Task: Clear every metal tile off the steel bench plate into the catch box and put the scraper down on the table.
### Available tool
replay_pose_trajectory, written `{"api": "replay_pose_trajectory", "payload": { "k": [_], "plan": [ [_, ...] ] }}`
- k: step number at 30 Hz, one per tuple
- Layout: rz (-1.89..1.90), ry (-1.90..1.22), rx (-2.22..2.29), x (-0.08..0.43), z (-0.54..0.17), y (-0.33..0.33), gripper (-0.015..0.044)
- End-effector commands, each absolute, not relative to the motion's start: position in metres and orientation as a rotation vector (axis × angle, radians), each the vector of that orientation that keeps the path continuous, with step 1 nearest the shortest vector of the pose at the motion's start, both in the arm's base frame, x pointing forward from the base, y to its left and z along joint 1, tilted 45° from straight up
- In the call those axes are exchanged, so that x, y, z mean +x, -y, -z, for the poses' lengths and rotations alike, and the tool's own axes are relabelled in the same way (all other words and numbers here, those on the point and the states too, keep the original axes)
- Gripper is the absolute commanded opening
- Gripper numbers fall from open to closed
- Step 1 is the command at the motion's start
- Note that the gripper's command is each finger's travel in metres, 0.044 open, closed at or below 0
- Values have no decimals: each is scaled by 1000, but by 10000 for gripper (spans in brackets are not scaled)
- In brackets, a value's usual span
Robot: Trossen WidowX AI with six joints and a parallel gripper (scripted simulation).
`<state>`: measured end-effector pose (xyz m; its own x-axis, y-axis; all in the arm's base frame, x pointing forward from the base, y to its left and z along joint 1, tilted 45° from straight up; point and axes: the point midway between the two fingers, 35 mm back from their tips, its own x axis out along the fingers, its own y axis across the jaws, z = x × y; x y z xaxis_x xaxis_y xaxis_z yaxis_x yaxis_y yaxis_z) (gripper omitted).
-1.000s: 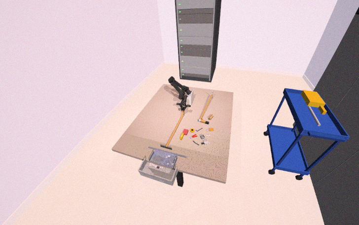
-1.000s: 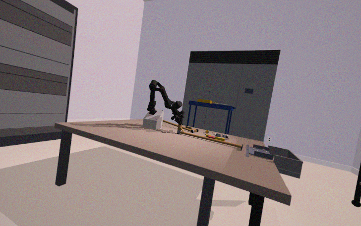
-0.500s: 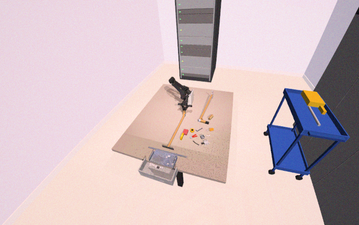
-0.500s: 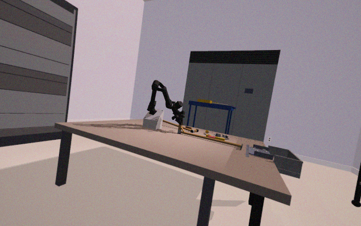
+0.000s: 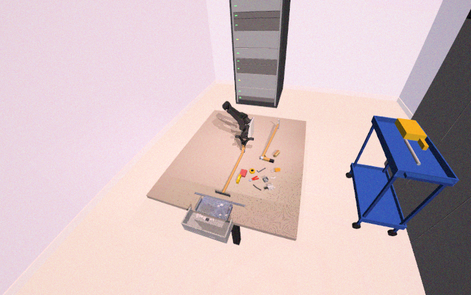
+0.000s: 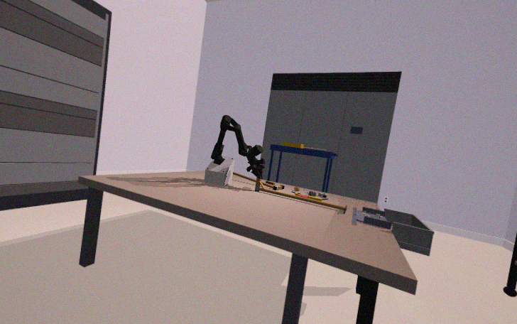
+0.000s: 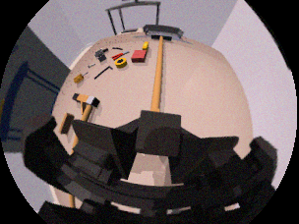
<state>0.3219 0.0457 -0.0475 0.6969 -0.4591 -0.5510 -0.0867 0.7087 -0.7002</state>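
Observation:
My gripper [image 5: 244, 144] [image 6: 259, 178] [image 7: 154, 120] is shut on the scraper's dark grip block. The long scraper [image 5: 233, 171] [image 6: 305, 198] [image 7: 158, 74] has a wooden handle running low over the table away from me. Its dark wide head [image 5: 222, 193] [image 6: 345, 209] [image 7: 161, 37] is at or just above the table, short of the grey rail before the plate. The steel plate [image 5: 203, 204] bears a few small pale tiles [image 5: 220, 204] on its right part. The catch box [image 5: 204, 233] [image 6: 412, 239] beyond it holds several pale tiles and a dark one.
A second long wooden-handled tool [image 5: 271, 139] lies left of the arm, with a hammer [image 5: 267, 160] [image 7: 88, 99] at its far end. A red block [image 5: 243, 172] [image 7: 139, 56], yellow tape [image 5: 251, 171] [image 7: 120, 62] and several small tools lie left of the scraper's handle.

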Motion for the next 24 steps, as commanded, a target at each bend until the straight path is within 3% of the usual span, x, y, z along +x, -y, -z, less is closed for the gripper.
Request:
{"api": "replay_pose_trajectory", "payload": {
  "k": [1, 24],
  "plan": [
    [215, -784, -773, 321, 50, -52, 0],
    [208, -788, -773, 350, 54, -64, 0]
  ]
}}
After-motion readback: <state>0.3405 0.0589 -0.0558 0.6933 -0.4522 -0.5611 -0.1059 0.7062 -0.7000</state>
